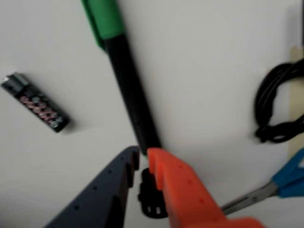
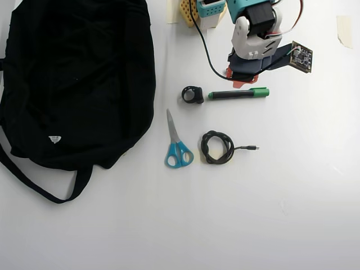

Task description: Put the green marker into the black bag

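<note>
The green marker (image 1: 128, 90) lies flat on the white table, with a black barrel and a green cap at the top of the wrist view. In the overhead view the marker (image 2: 239, 94) lies crosswise, cap to the right. My gripper (image 1: 143, 154) has one dark finger and one orange finger. It hovers over the marker's tail end with the jaws a little apart, holding nothing. In the overhead view the gripper (image 2: 241, 83) is just above the marker's barrel. The black bag (image 2: 73, 79) lies at the left, apart from both.
A short black battery (image 1: 35, 102) lies left of the marker. A small black ring-shaped part (image 2: 192, 94) sits just past the marker's tail. Blue-handled scissors (image 2: 178, 143) and a coiled black cable (image 2: 216, 147) lie below it. The bag's strap (image 2: 34, 180) trails at the lower left.
</note>
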`<action>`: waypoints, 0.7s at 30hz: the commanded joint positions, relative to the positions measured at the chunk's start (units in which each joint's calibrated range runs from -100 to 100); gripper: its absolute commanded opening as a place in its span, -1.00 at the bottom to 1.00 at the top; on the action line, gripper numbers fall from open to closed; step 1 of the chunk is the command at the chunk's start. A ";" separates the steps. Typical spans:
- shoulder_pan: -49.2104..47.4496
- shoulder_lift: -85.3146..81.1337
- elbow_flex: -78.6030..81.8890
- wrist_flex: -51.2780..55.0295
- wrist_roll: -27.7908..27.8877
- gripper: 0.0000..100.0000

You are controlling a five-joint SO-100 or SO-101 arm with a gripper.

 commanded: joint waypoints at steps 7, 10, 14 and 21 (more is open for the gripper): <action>0.02 -0.37 0.82 -1.53 0.77 -0.77; 0.10 -0.37 2.35 -1.62 0.77 -0.63; 0.10 -0.20 2.62 -1.62 0.77 -0.54; -0.13 4.11 2.98 -1.45 1.40 -0.53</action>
